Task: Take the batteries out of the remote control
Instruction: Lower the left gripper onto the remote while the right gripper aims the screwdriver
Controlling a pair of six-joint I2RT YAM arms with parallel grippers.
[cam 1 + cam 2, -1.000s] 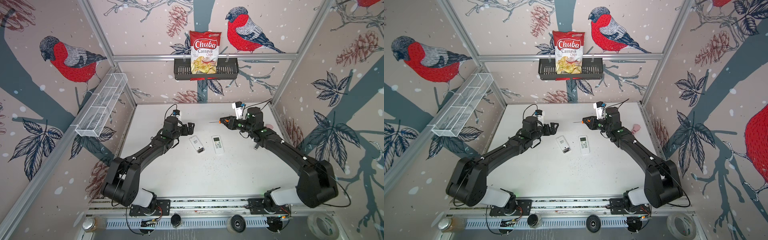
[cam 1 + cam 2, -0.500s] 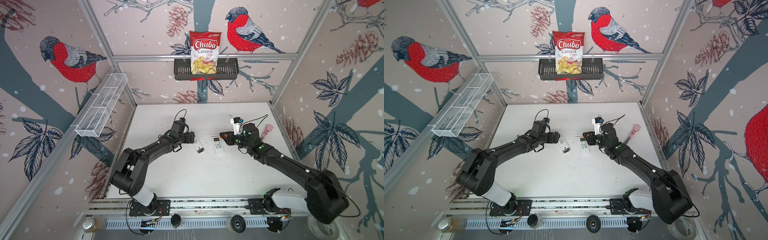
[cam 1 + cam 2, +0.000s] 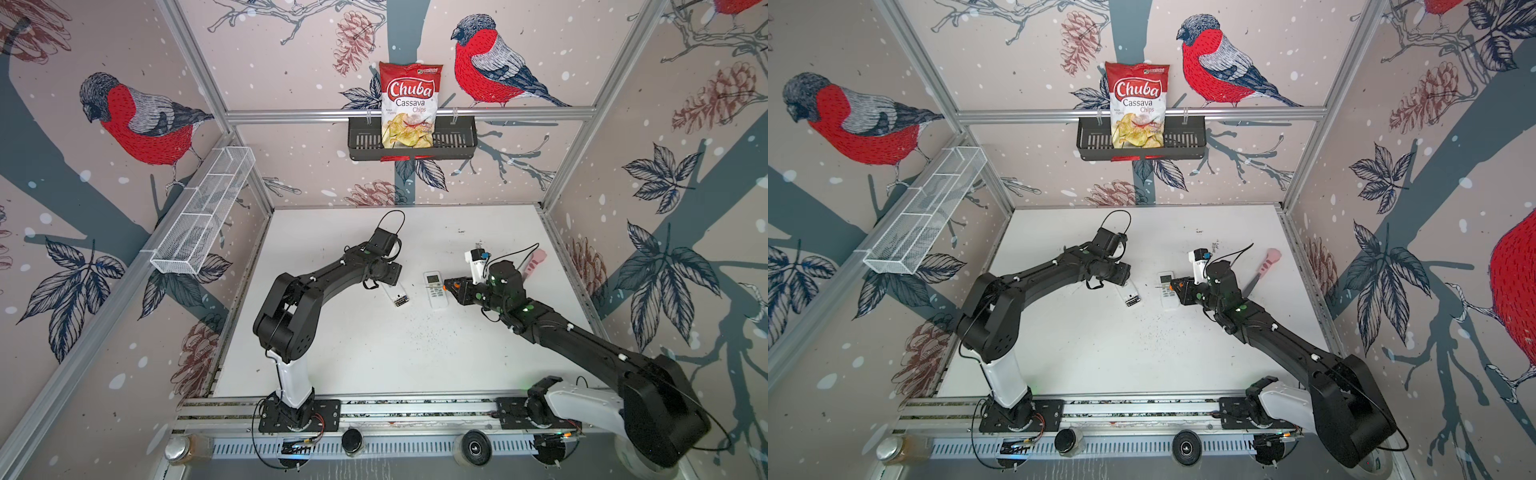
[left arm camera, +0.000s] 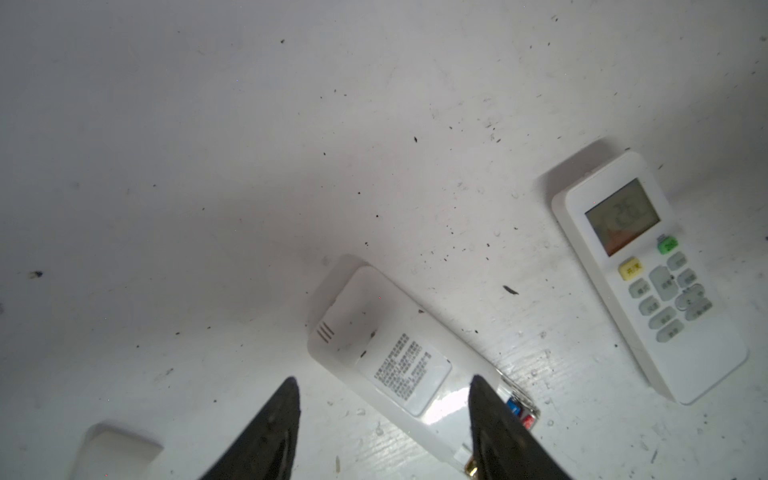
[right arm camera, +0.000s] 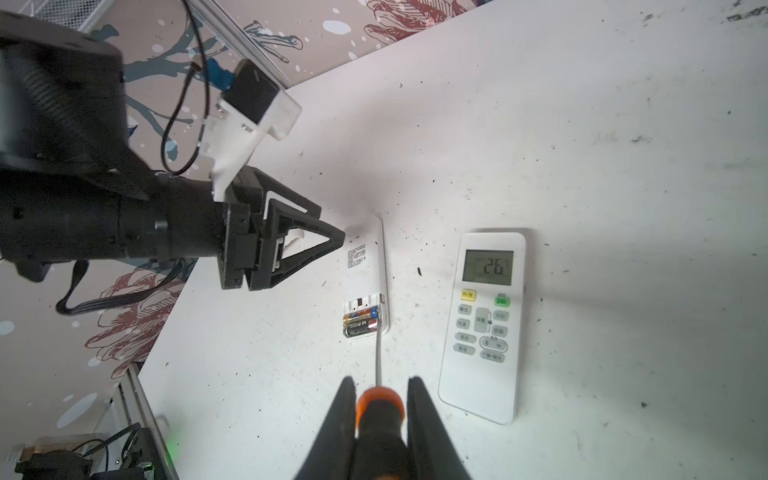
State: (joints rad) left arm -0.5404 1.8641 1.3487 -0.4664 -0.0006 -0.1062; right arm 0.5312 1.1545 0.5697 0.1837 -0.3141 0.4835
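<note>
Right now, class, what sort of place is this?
Probably a robot test cell: a left arm and right arm bolted to a base rail, an aluminium frame with bird-papered walls.

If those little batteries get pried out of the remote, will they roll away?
Probably: the batteries are smooth cylinders, and the table looks flat. They look rigid, so the screwdriver should lever them without bending.

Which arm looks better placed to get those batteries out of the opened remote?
Right: the right tool grips the orange-handled screwdriver, whose tip is still in the air, short of the batteries in the open compartment of the face-down remote. The left tool, open, only flanks that remote's other end.
</note>
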